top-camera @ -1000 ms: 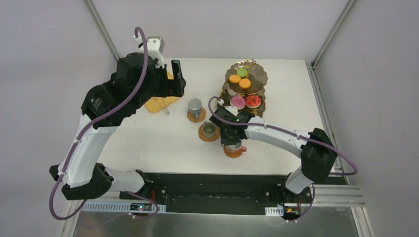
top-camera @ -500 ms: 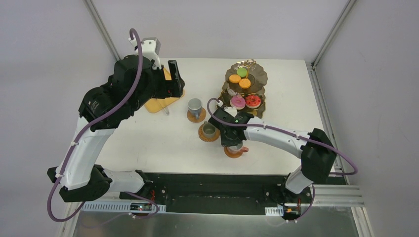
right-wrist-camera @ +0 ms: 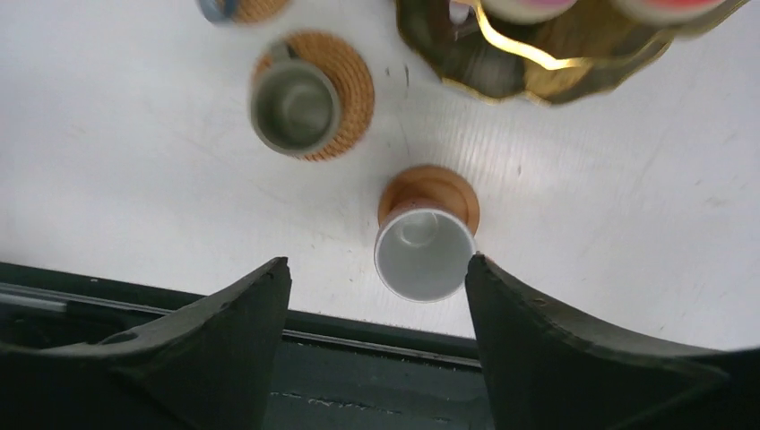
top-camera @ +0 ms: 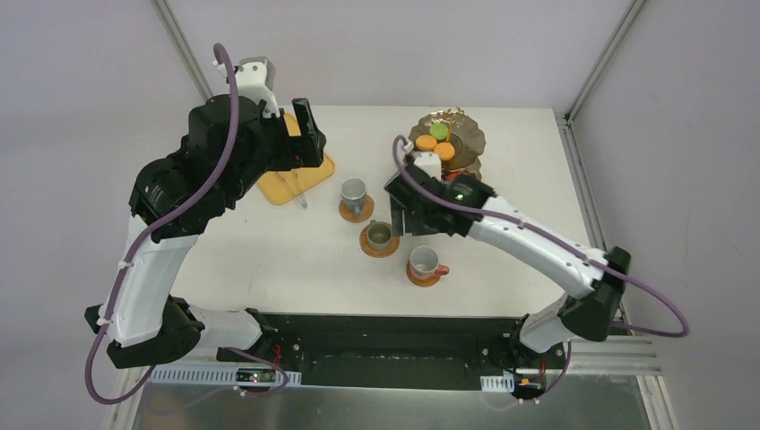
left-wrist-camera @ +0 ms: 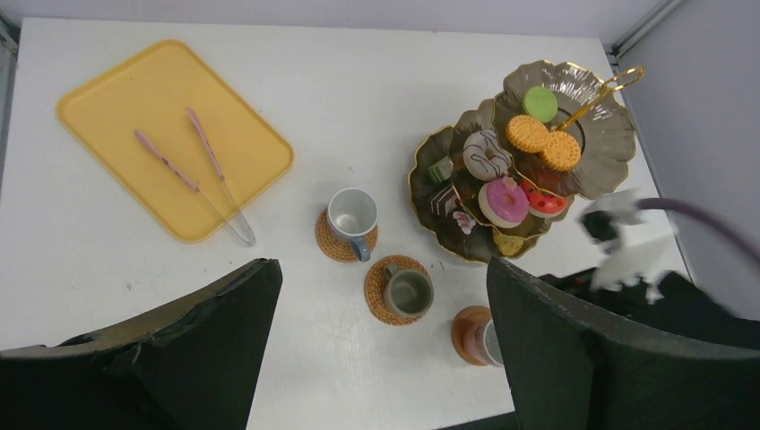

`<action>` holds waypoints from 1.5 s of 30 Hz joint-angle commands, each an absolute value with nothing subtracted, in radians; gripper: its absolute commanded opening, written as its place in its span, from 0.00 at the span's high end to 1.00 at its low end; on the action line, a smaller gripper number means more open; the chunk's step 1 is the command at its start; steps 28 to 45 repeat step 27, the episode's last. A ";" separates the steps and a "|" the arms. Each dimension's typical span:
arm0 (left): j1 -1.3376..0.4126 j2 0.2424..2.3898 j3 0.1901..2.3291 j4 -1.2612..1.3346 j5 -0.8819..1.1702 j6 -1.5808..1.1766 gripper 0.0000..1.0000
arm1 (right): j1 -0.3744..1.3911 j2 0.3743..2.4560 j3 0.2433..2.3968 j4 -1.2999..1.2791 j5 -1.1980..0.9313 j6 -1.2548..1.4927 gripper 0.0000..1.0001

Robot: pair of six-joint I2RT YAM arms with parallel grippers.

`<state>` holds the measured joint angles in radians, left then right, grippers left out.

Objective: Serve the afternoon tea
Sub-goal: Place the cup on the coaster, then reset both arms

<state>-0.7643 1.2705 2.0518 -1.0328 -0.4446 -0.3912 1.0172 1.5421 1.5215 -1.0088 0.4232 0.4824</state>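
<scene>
The dark gold-rimmed three-tier stand [top-camera: 445,148] holds orange and green macarons, doughnuts [left-wrist-camera: 503,201] and small cakes. Three mugs stand upright on brown round coasters: grey-blue [top-camera: 354,191], olive [top-camera: 380,235] and pink [top-camera: 422,262]. My right gripper [top-camera: 401,215] hangs open above the table between the olive mug and the stand, holding nothing. In the right wrist view the pink mug [right-wrist-camera: 423,255] sits on its coaster [right-wrist-camera: 428,193], just clear of the open right gripper [right-wrist-camera: 377,262]. My left gripper [top-camera: 305,134] is open and high over the back left, also empty [left-wrist-camera: 381,269].
A yellow-orange tray [left-wrist-camera: 116,98] with pink-handled tongs [left-wrist-camera: 193,170] lies at the back left. The table's near edge and the black base rail [right-wrist-camera: 376,358] run just in front of the pink mug.
My right gripper has opened, let go of the pink mug on its coaster, and risen back toward the stand. The left arm has drifted slightly up and left.
</scene>
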 commanded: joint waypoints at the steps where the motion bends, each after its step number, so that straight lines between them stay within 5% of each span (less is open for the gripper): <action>1: -0.760 1.235 2.109 -0.965 -0.517 -0.325 0.11 | 1.021 1.336 1.706 -1.110 0.590 0.363 0.17; 3: -0.760 1.211 2.111 -0.905 -0.534 -0.301 0.10 | 1.021 1.275 1.764 -1.083 0.651 0.319 0.02; 13: -0.760 1.128 2.078 -0.610 -0.607 -0.152 0.07 | 1.021 1.244 2.319 -1.080 0.836 0.191 0.01; 23: -0.760 1.154 2.135 -0.624 -0.622 -0.142 0.06 | 1.021 1.035 2.145 -0.808 0.857 0.121 0.01; 45: -0.761 1.155 2.127 -0.615 -0.634 -0.127 0.05 | 1.021 1.018 2.078 -0.795 0.884 0.135 0.01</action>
